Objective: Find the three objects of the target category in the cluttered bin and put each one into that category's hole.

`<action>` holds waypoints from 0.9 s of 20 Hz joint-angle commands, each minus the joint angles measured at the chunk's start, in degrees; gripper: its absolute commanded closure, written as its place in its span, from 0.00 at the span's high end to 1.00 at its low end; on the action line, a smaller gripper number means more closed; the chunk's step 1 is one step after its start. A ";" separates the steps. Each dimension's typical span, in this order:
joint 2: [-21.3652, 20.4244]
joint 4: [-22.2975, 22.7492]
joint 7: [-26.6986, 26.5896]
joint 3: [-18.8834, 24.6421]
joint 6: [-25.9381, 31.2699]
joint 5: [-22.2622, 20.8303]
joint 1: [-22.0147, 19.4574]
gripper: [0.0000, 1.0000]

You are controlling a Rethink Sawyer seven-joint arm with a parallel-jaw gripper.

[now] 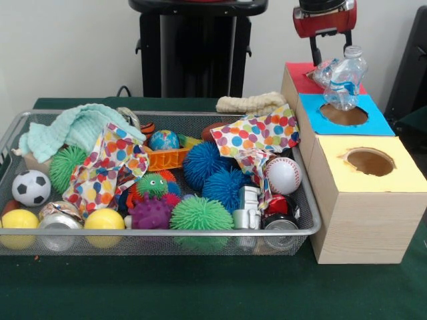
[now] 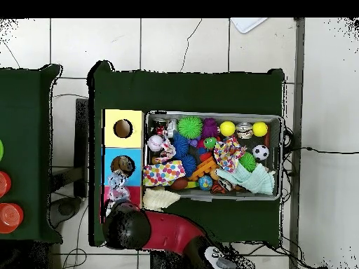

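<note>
One red and black arm comes down at the front view's top right, above the box row, with its claw hanging over the red-topped box. Two dark fingers stand apart, and no part of them touches the bottle below, so the claw is open and empty. That bottle, clear with a blue label band, stands tilted in the blue hole, its lower end inside the opening and its cap up. A crumpled part of the same bottle lies just behind, at the seam between the red and blue tops. The yellow hole nearer the camera holds nothing visible. From overhead the arm's dark wrist covers the red end of the row, with the blue hole just beyond it. The bin sits beside the boxes on the green worktop, packed with clutter: two blue spiky balls, two green ones, a baseball, a soccer ball, two yellow balls, shiny cans and a mint cloth. A polka-dot cloth drapes over the bin's rim next to the boxes, and a knitted cream piece lies behind it.
</note>
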 commanded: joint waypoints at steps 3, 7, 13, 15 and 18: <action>0.43 -9.21 9.66 -0.16 -1.12 2.14 -0.95 1.00; 0.52 -9.55 9.46 -0.51 -1.36 1.91 -0.71 1.00; 0.68 -10.94 9.17 -1.25 -0.37 2.17 -0.05 1.00; 0.73 -11.21 9.11 -1.44 -0.27 2.17 0.13 1.00; 1.00 -11.45 8.89 -1.41 -0.64 1.97 0.12 1.00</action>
